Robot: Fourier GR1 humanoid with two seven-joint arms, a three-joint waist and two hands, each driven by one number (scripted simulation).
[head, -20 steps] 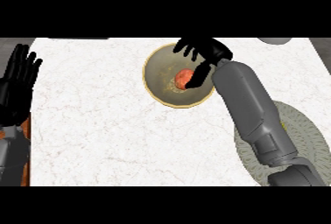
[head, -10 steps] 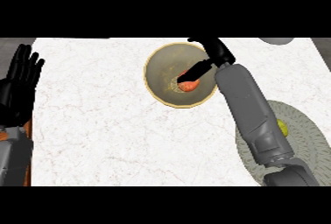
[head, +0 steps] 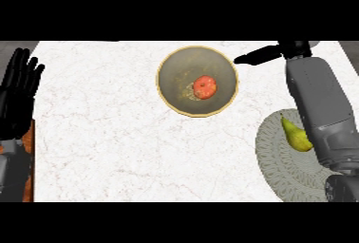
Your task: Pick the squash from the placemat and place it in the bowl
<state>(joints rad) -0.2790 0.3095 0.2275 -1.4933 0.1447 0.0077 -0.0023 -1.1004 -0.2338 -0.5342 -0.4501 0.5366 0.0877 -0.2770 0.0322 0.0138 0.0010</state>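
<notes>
Squash (head: 204, 87): lying in bowl (head: 175, 71); we are judging it light, firm, smooth, best pinched across its middle. Right robot hand (head: 263, 56) is hovering beside, fingers extended, empty.

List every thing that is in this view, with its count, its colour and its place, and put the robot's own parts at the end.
counter: one, white marble, fills most of the view
bowl: one, tan rim and grey-olive inside, upper middle of the counter
squash: one, orange-red, inside the bowl
placemat: one, round, grey-green, lower right, partly under the right forearm
pear: one, yellow-green, on the placemat beside the right forearm
orange strip: one, at the counter's left edge; I cannot tell what it is
left hand: black, open, fingers up, resting at the left edge
right hand: black, open, holding nothing, to the right of the bowl near the far edge
</notes>
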